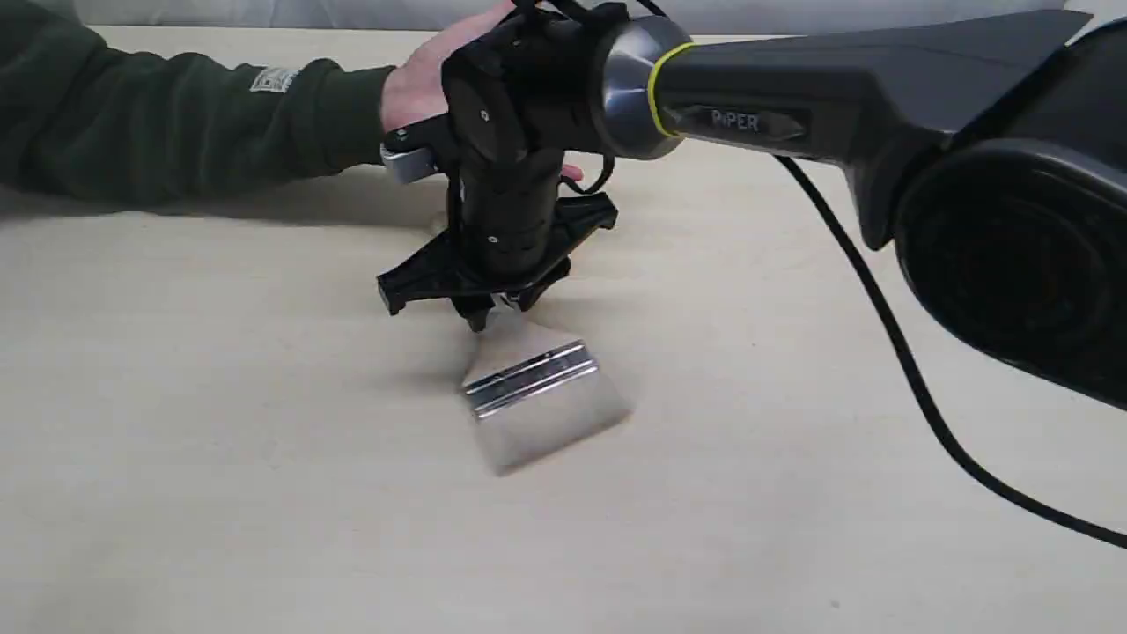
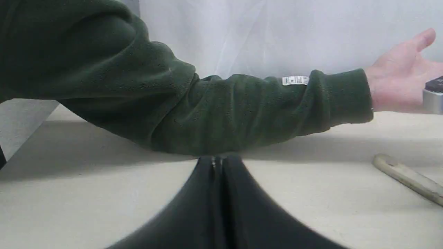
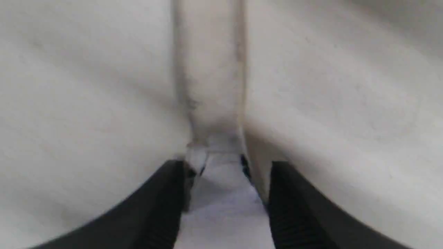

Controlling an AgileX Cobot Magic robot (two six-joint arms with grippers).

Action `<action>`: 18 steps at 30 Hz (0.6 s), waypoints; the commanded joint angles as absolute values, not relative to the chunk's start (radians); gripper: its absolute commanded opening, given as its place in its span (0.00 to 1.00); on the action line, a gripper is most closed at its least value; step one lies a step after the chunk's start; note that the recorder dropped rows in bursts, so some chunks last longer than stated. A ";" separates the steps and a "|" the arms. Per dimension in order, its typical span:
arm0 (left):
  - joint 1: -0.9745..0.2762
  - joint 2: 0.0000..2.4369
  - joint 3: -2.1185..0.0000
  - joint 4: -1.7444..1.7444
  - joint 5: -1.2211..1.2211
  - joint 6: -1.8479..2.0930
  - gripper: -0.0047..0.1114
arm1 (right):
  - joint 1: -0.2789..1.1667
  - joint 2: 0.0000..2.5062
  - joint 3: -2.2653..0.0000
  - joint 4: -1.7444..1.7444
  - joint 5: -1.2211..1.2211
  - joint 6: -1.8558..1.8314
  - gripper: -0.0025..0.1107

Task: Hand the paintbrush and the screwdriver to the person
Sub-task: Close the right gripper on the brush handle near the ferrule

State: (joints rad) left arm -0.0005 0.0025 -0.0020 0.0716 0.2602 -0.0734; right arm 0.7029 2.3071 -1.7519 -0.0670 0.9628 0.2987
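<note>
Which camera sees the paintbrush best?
The exterior view: the paintbrush shows its silver ferrule and bristles, slightly blurred. The left wrist view catches only the handle's end; the right wrist view shows just a blurry handle up close.

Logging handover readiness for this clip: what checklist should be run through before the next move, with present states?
1. Right gripper placed at the paintbrush handle: ok, the fingers straddle it.
2. Grip firm on the handle: cannot tell, the right wrist view is blurred.
3. Person's hand open and waiting behind the arm: ok.
4. Screwdriver located: not ok, it shows in no view.
5. Left gripper shut and empty: ok.
</note>
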 commanded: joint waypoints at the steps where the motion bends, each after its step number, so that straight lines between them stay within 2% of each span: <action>1: -0.007 0.000 0.000 0.069 0.250 -0.075 0.04 | 0.700 2.325 -1.743 -0.090 1.042 0.302 0.38; 18: -0.007 0.000 0.000 0.069 0.249 -0.075 0.04 | 0.674 2.325 -1.743 -0.045 1.034 0.124 0.38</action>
